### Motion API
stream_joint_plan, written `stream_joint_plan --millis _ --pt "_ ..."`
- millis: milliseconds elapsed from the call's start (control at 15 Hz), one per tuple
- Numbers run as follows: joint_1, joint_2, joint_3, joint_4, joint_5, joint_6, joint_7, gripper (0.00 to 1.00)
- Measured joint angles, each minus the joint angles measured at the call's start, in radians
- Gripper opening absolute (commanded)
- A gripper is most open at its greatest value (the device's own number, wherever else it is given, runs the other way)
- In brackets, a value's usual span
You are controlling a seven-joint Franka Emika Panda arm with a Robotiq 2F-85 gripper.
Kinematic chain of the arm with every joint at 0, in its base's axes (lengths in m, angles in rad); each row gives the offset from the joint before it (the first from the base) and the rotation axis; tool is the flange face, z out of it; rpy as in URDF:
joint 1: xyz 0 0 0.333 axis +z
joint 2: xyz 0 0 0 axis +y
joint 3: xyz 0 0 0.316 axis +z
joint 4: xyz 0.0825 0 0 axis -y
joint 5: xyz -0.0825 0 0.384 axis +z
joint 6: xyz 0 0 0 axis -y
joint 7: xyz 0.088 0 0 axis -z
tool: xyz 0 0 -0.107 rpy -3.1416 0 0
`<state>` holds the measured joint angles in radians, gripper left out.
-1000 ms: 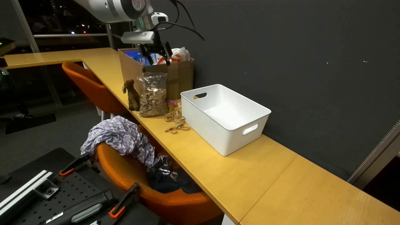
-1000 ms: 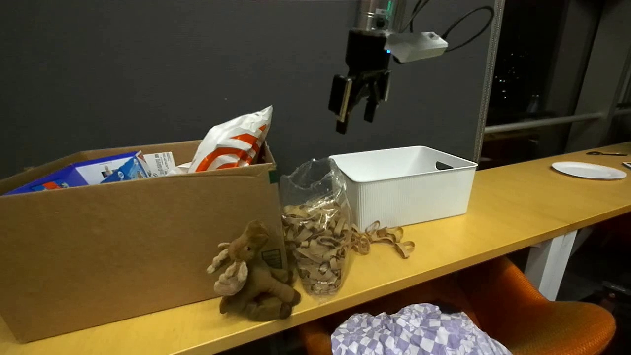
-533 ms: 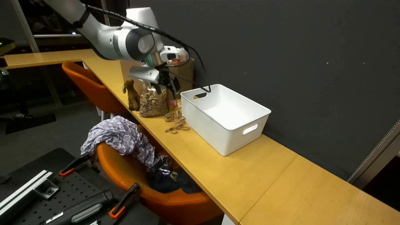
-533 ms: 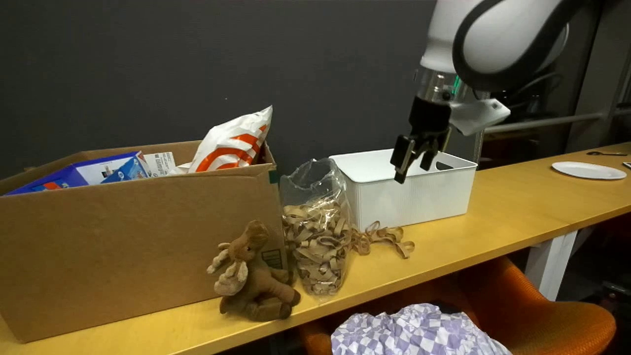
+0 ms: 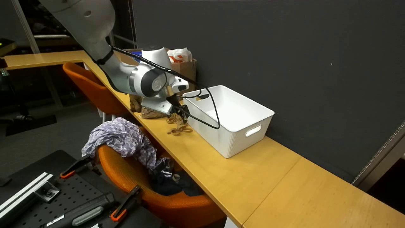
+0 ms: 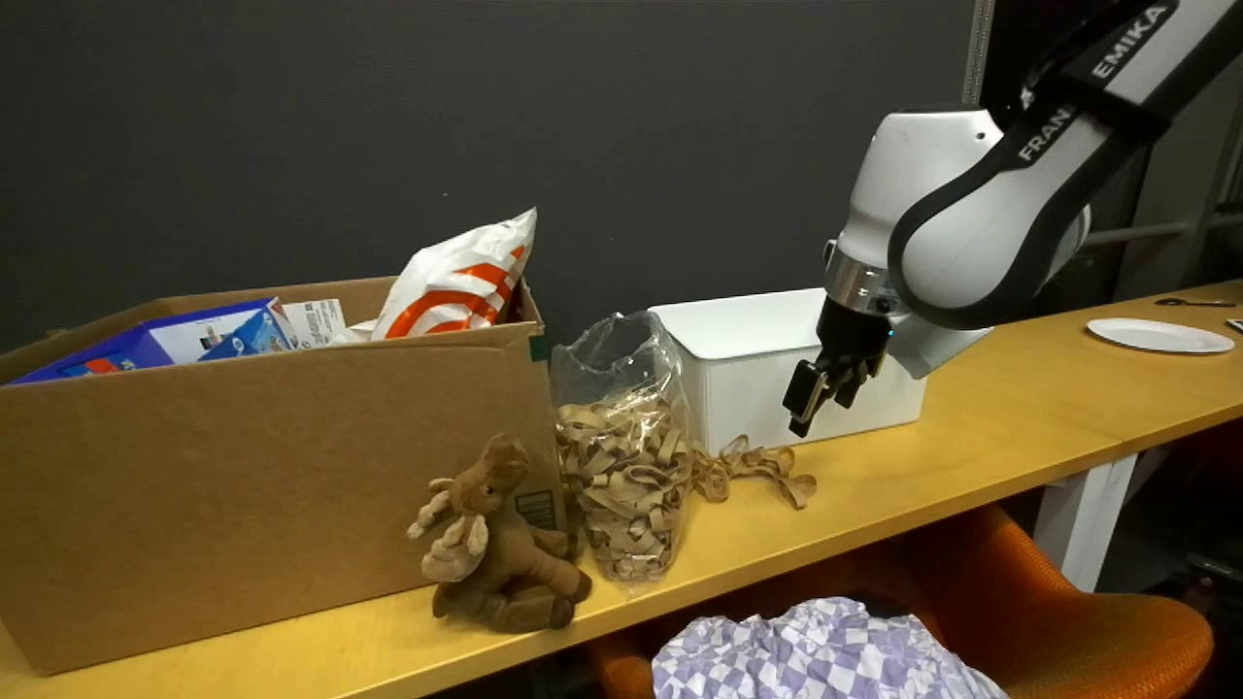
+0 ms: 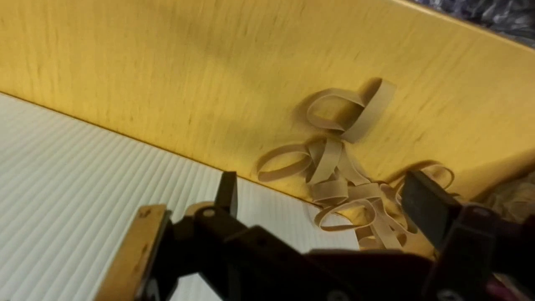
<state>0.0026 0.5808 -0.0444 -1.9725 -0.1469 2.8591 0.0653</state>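
Note:
My gripper [image 5: 181, 113] is open and empty, pointing down beside the long wall of a white ribbed bin [image 5: 235, 144]. It also shows in an exterior view [image 6: 823, 413] and in the wrist view [image 7: 321, 180]. Several loose tan bands [image 7: 329, 161] lie tangled on the table by the bin's corner, seen between and beyond the spread fingers. They also show in an exterior view [image 6: 772, 461]. The fingers appear above the bands, not holding any. A clear plastic bag [image 6: 631, 495] full of similar bands stands next to the pile; the arm partly hides it in an exterior view [image 5: 152, 114].
A brown plush moose [image 6: 510, 573] sits by the bag. A large cardboard box [image 6: 272, 495] with packages stands behind it. A dark wall panel backs the narrow wooden table [image 5: 246, 177]. An orange chair [image 5: 117, 167] with a checkered cloth [image 6: 825, 650] stands at the front edge.
The arm has swung in and lowered. The gripper moved from high above, by the cardboard box's top, down to beside the bin near the loose bands. The fingers stay open; the objects have not moved.

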Motion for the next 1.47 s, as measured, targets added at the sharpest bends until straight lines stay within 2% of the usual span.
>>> stream_joint_plan --millis 533,1067,1133,1200,1467 --pt "-0.001 0.218 0.035 0.299 0.091 -0.058 -0.019 1.00" --pt "0.002 0.370 0.085 0.489 0.139 -0.137 -0.021 1.00" --pt "0.004 0.387 0.090 0.509 0.139 -0.142 -0.022 0.75" --pt "0.006 0.403 0.096 0.530 0.139 -0.150 -0.024 0.72" --pt "0.006 0.444 0.106 0.592 0.139 -0.174 -0.037 0.43"
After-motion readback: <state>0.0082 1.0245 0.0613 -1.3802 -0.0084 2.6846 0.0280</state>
